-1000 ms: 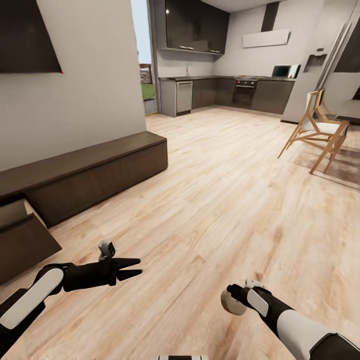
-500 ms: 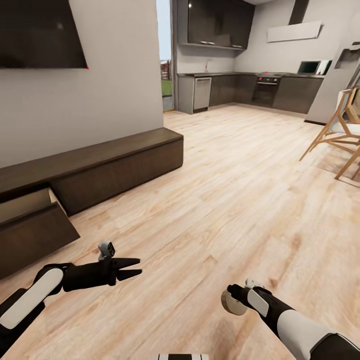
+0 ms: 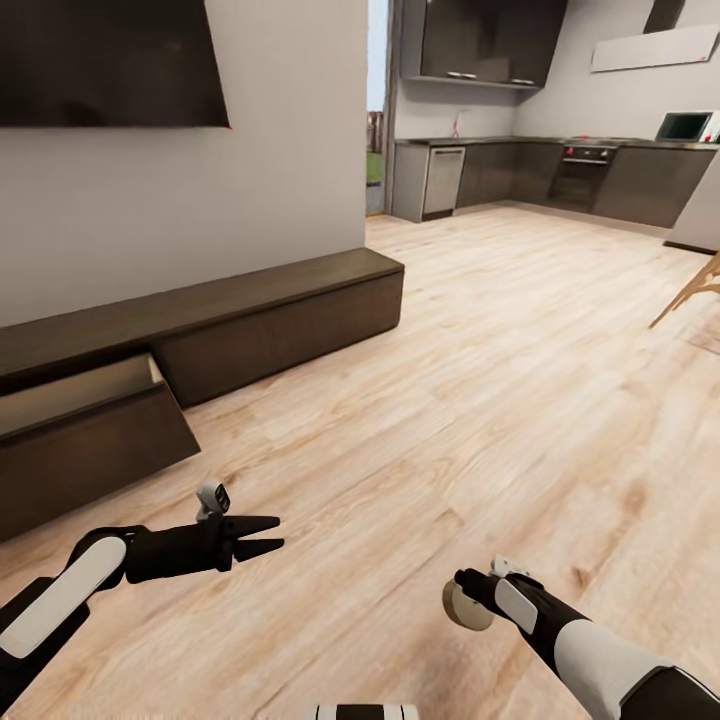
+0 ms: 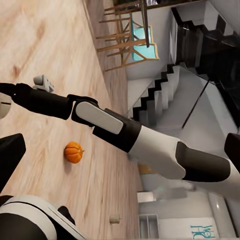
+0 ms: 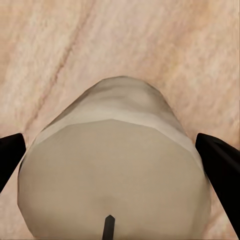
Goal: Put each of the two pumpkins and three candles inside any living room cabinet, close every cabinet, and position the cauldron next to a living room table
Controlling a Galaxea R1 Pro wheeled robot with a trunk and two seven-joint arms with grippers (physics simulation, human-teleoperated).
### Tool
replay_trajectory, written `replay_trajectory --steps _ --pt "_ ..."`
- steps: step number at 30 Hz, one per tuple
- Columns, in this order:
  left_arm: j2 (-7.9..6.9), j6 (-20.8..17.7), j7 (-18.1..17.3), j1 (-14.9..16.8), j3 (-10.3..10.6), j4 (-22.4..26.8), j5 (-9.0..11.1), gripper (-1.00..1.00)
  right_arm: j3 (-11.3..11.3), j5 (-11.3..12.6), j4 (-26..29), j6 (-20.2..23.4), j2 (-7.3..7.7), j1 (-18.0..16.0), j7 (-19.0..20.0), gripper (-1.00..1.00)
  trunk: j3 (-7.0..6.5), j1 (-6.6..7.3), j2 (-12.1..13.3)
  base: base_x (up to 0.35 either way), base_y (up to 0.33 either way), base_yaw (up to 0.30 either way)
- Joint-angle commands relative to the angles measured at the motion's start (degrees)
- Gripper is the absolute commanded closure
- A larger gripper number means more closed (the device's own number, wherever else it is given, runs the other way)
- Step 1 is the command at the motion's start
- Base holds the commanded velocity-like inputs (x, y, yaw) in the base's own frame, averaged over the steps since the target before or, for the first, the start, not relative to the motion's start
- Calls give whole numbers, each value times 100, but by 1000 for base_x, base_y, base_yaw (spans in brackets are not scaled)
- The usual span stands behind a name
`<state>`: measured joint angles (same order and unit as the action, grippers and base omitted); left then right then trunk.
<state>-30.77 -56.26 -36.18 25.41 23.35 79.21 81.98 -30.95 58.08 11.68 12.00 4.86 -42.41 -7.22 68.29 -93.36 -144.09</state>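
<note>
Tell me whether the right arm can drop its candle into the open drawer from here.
Probably not yet: the right gripper holds the candle over bare floor, with the open drawer well off on the left side.

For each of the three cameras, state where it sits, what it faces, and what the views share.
Head view: from the robot's head, looking down over both arms at the cabinet with its open drawer.
Left wrist view: near the left gripper, facing the right arm and a pumpkin on the floor.
Right wrist view: along the right gripper, closed on a candle.
Shared: candle and right arm.
</note>
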Motion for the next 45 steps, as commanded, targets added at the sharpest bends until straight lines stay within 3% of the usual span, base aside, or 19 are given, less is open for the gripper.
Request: replay_trajectory --steps 1,45 --pt "-2 -15 -20 8 12 -5 6 -100 -40 45 21 27 7 -1 -42 100 11 2 -2 -11 11 213" --pt "-8 -18 -20 8 12 -6 11 -100 -42 45 20 -107 7 0 -42 100 294 2 -2 -31 14 214"
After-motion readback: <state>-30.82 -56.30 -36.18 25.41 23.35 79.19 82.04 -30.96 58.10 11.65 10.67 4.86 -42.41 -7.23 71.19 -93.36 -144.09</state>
